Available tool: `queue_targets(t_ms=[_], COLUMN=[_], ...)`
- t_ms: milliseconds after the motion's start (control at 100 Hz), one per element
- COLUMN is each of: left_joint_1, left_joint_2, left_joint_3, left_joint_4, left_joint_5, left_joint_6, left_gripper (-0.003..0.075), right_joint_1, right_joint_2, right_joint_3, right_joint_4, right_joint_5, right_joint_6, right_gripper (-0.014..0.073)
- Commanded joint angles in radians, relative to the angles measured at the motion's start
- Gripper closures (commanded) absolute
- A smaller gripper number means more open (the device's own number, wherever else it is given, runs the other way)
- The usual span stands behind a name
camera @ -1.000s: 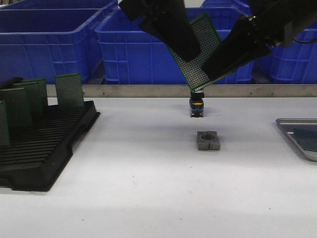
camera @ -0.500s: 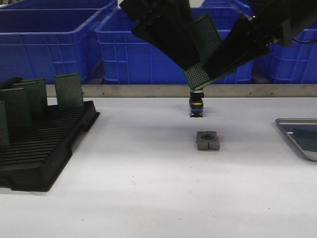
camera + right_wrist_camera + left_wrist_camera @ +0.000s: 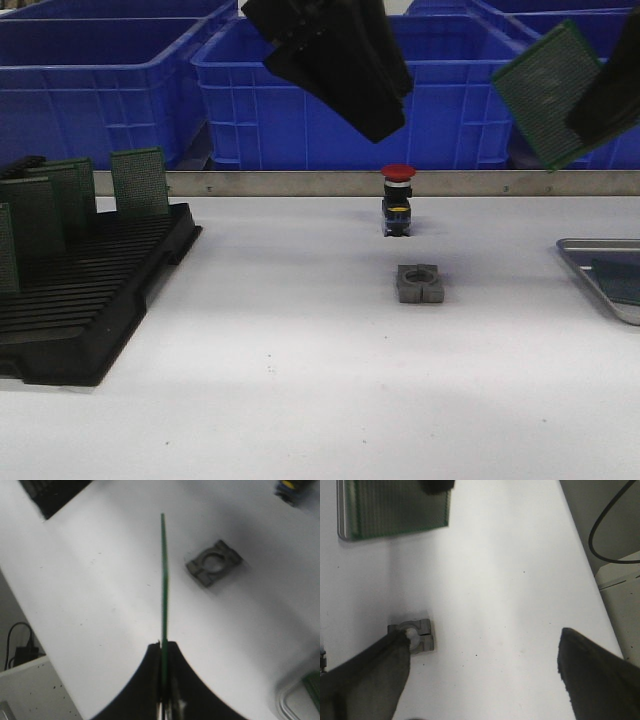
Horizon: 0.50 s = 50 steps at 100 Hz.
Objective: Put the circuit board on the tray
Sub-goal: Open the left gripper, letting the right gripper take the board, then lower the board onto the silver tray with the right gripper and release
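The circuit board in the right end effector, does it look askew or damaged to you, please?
Nothing stands out. The circuit board is held tilted in the air by the right end effector, pinched at one edge, and looks flat and intact edge-on.

matte black hands (image 3: 385, 105), broad tapered fingers (image 3: 592, 675), black cable.

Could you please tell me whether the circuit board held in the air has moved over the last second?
Yes. The circuit board has shifted right, from above the red push button toward the tray, now gripped only by the right end effector.
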Motion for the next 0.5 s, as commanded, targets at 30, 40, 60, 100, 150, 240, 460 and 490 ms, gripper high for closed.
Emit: queue_targets(t_ms=[30, 40, 60, 100, 150, 240, 460, 490], left_joint_1=[-0.007, -0.007, -0.007, -0.007, -0.007, -0.007, -0.007, -0.007], left_joint_2=[-0.057, -0.057, -0.057, -0.057, -0.057, -0.057, -0.057, -0.057], left_joint_3=[-0.027, -0.027, -0.027, -0.027, -0.027, -0.027, -0.027, -0.027], left_joint_4=[-0.06, -0.06, -0.06, -0.06, -0.06, -0.06, -0.06, -0.06], left_joint_5=[0.04, 0.04, 0.04, 0.04, 0.04, 0.04, 0.04, 0.04], left_joint_6=[-0.002, -0.002, -0.002, -0.002, -0.002, -0.002, -0.002, -0.002], left_gripper=[0.0153, 0.0153, 0.0153, 0.0153, 0.0153, 0.0153, 0.0153, 0.0153], right_joint_1=[-0.096, -0.101, -0.115, -0.14, -0.168, -0.211, -0.257, -0.257], right_joint_2=[-0.032, -0.031, -0.028, -0.022, -0.011, 0.025, 0.162, 0.186], right_joint_3=[-0.025, -0.025, -0.025, -0.025, -0.025, -0.025, -0.025, -0.025], right_joint_4=[0.032, 0.032, 0.032, 0.032, 0.032, 0.032, 0.037, 0.042], right_joint_5=[-0.026, -0.032, -0.042, -0.06, -0.083, -0.103, -0.143, -0.15], right_joint_6=[0.078, 0.09, 0.108, 0.138, 0.181, 0.243, 0.307, 0.316], right_gripper=[0.0662, 0.0662, 0.0662, 0.0662, 0.0662, 0.0662, 0.0662, 0.0662])
